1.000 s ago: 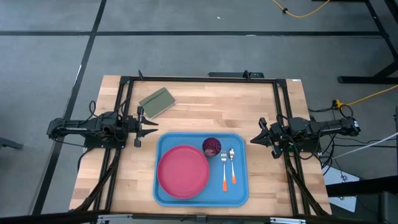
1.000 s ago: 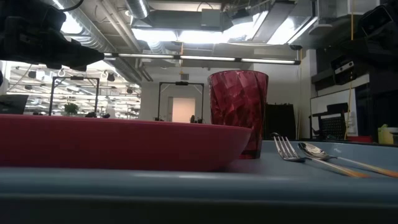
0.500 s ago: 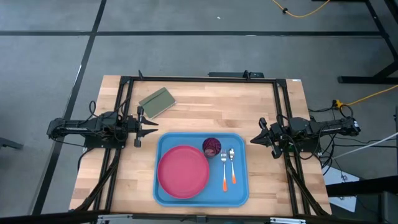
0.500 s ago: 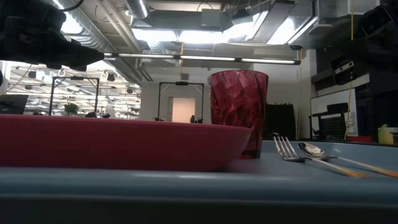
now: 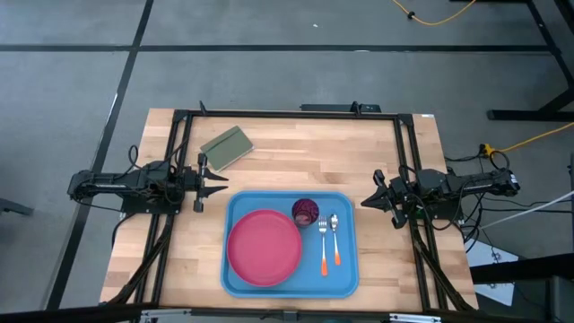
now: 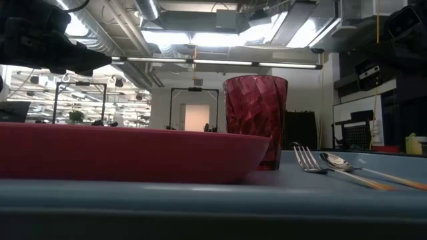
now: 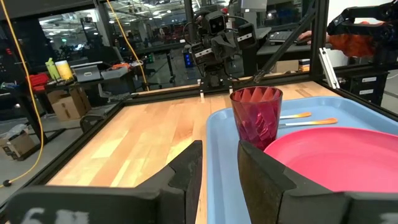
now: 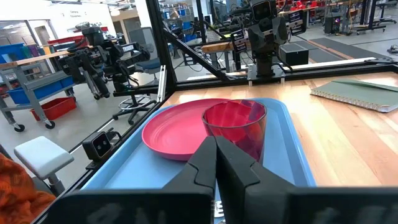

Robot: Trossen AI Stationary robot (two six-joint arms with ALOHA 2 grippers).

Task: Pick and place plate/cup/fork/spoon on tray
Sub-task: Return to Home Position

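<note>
nothing has moved since a second ago: both arms and every item sit just as they did. left hand [image 5: 215, 186] hangs at 9 o'clock off the tray [image 5: 345, 278], fingers parted a little with nothing between them; right hand [image 5: 366, 201] waits at 3 o'clock off the tray, fingers closed together and empty.

all four items are on the tray. plate [image 5: 264, 248] fills its 8 o'clock half, and the cup [image 5: 305, 212] stands upright at 12 o'clock, just beside the plate's rim. fork [image 5: 323, 247] and spoon [image 5: 334, 235] lie side by side at 3 o'clock, close but apart, working ends toward 12. the task looks finished, with the arms parked.

if anything needed resetting, the plate looks stiff and light, and its raised rim is the place to pinch. faceted and tall for its base, the cup would likely tip if nudged, so a grip across the wall near the lip seems best. the cutlery lies flat, thin and probably slippery; a pinch across the handle would suit, the fork's orange handle giving more bite than bare metal.

the tray's raised edge blocks sliding things out. its 6 o'clock edge lies near the surface [image 5: 305, 152] edge, so room there is tight. open wood lies at 12 o'clock, except for the olive notebook [image 5: 226, 148] at 11.
</note>
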